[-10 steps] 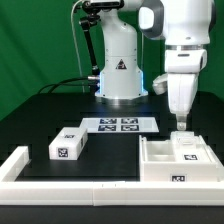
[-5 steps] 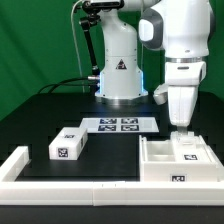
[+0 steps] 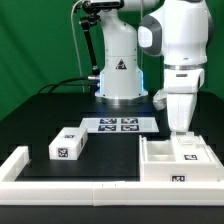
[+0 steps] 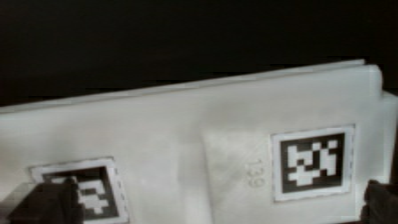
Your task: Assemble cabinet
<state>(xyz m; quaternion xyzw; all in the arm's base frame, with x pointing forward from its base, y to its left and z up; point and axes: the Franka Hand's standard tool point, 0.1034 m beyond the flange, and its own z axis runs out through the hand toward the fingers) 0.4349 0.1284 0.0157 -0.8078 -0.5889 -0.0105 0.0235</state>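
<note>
Cabinet (image 3: 175, 160) apparently just beneath fingers (image 4: 31, 206)

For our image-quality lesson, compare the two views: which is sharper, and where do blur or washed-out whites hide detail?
Exterior view: evenly lit and fairly sharp, though the white cabinet looks washed out, with little surface detail against the black table. Wrist view: soft throughout; the cabinet's tag has fuzzy edges, and the dark fingers are out of focus.
</note>
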